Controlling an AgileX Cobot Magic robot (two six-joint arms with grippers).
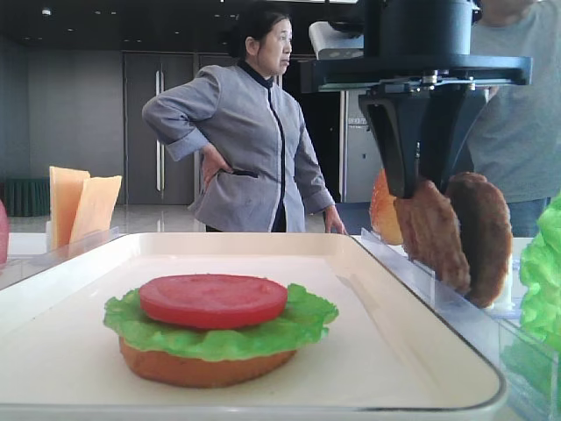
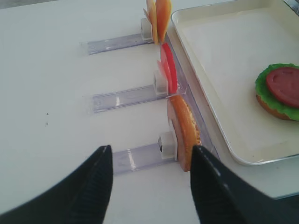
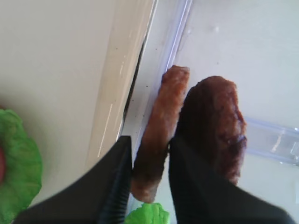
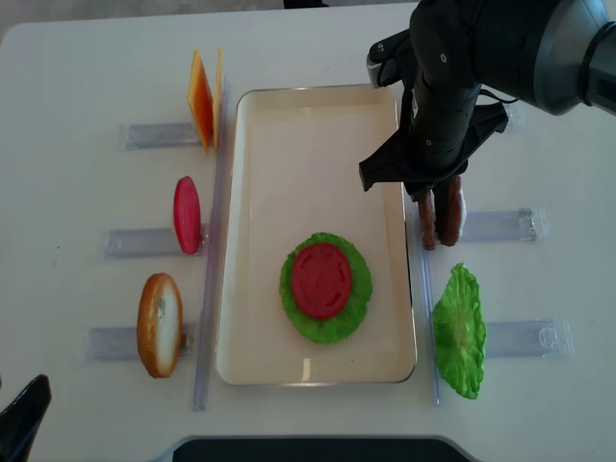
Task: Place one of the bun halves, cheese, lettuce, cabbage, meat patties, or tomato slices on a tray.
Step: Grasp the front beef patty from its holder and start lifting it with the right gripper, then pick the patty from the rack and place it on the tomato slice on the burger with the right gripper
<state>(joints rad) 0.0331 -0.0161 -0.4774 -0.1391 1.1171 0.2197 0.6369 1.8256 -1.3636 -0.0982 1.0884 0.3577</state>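
Two dark-brown meat patties stand on edge in a clear holder right of the cream tray (image 4: 241,192). My right gripper (image 3: 150,140) comes down from above and is about to close on the patty nearer the tray (image 3: 161,126), one finger at each face. The other patty (image 3: 217,126) stands just outside the right finger. On the tray lies a stack of a bun base (image 1: 202,368), lettuce (image 1: 302,324) and a tomato slice (image 1: 213,300). My left gripper (image 2: 152,151) hangs open over the table, close to a domed bun half (image 2: 187,130) in its holder.
Left of the tray, clear holders carry cheese slices (image 4: 202,96), a tomato slice (image 4: 186,214) and the bun half (image 4: 159,322). A lettuce leaf (image 4: 459,332) stands in a holder at the right front. An orange bun half (image 1: 383,210) shows behind the patties. Two people stand beyond the table.
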